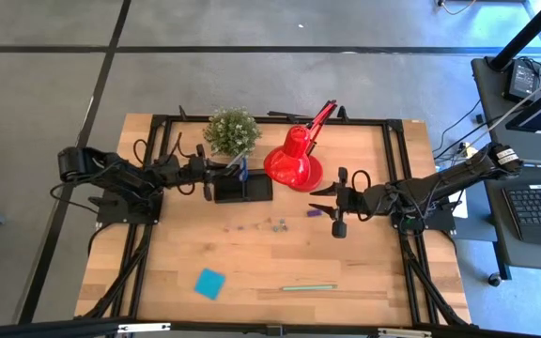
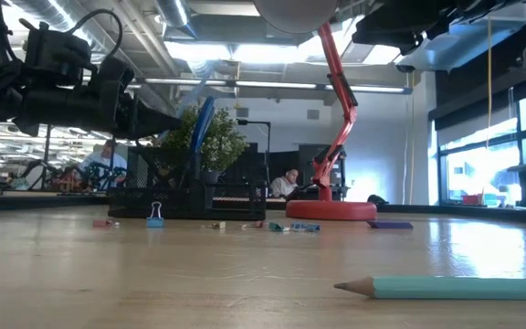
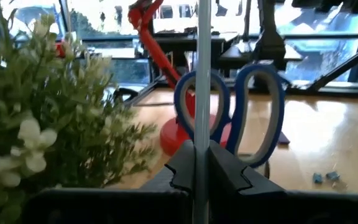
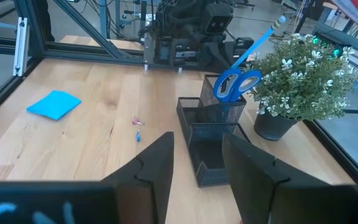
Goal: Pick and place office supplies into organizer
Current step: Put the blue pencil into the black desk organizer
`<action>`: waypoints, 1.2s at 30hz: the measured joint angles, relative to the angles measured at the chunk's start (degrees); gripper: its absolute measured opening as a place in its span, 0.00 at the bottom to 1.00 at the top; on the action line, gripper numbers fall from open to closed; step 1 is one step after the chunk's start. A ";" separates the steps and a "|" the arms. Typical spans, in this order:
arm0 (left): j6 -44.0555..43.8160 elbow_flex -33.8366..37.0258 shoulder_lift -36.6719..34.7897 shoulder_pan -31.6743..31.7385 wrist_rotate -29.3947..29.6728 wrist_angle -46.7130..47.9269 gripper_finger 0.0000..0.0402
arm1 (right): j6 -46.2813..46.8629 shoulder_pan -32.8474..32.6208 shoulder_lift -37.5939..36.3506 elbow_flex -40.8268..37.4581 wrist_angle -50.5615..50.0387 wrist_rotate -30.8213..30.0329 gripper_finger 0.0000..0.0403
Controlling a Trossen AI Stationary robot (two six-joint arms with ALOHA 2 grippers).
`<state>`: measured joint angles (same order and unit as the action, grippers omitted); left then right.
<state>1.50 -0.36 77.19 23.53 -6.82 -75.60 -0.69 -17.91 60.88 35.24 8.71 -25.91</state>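
Note:
The organizer [image 1: 252,191], a black mesh tray with a cup, stands near the plant. Blue-handled scissors [image 3: 253,106] stand in its cup, handles up. My left gripper [image 1: 224,175] reaches in level from the table's left and is shut on a thin blue pencil [image 3: 202,74] at the cup. My right gripper [image 1: 336,212] hangs open above the table to the organizer's right, with nothing between its fingers. A blue sticky-note pad [image 1: 210,283], a green pencil [image 1: 308,287], a purple piece [image 1: 314,212] and tiny clips [image 1: 275,223] lie flat on the wood. My left gripper pinches the blue pencil's shaft [image 3: 201,134] between its two fingers. The fingers come level from the table's left and lie across the pencil. The pencil stands steeply, its upper end [image 4: 277,23] leaning away from the gripper. Its lower end is hidden behind the fingers and the organizer's rim.
A red desk lamp [image 1: 294,160] stands to the organizer's right and a small potted plant [image 1: 231,130] close behind it. Black frame rails [image 1: 393,169] border the table. One clip [image 2: 155,215] stands on the wood in front of the organizer. People sit in the room beyond.

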 joint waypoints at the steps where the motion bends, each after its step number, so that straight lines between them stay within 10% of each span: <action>1: 0.15 0.00 0.00 0.00 0.27 0.67 0.04 | 0.00 0.00 0.00 0.00 0.00 0.00 0.35; 36: -0.34 -0.11 -0.11 0.00 2.26 6.87 0.05 | -1.09 0.02 0.00 0.00 -0.35 0.04 0.35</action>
<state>1.17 -0.47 77.08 23.53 -4.56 -68.73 -1.78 -17.89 60.88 35.24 8.36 -25.87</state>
